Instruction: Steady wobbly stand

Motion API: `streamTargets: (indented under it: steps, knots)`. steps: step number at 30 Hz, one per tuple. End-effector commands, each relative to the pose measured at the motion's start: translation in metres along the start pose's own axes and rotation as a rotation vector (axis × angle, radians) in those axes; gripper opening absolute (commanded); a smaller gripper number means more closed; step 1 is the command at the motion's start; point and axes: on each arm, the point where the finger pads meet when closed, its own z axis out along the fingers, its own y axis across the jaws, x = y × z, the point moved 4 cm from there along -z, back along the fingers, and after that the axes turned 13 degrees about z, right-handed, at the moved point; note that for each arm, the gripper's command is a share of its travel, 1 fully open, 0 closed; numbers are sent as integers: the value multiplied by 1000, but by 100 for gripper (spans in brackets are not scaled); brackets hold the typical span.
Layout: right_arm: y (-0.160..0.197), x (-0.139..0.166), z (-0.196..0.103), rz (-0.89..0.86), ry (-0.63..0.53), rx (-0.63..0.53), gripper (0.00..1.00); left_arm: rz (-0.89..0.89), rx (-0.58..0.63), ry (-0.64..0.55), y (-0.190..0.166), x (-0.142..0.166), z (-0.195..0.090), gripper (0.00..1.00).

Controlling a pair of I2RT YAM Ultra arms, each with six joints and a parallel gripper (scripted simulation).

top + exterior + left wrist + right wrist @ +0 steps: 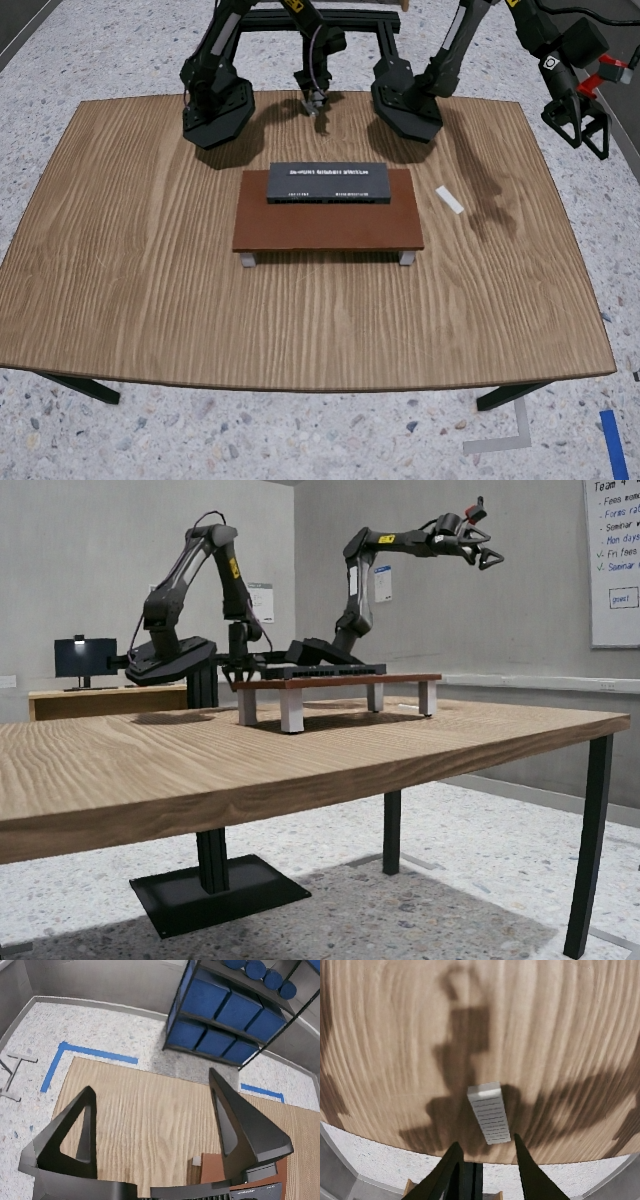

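Robotics lab: two arms [193,573] share a wooden table [310,320].

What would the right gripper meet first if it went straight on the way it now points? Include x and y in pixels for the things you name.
The right gripper [314,101] [243,677] [486,1142] points down at the table [330,310] [155,769] [560,1020], so probably the pale wedge [310,109] [490,1116] or the wood right beside it; depth is unclear.

Reddish-brown stand top [328,229] [336,682] [212,1167], pale grey legs [249,258] [291,709], dark grey network switch [328,183] [330,670] [260,1193], dark-striped whitish wedge [490,1114].
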Motion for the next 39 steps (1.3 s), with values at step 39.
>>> streamTargets:
  steps: [39]
  knots:
    - [-3,-5,33,-7,-13,2,43,7,13,-15,-4,-6,-7,100]
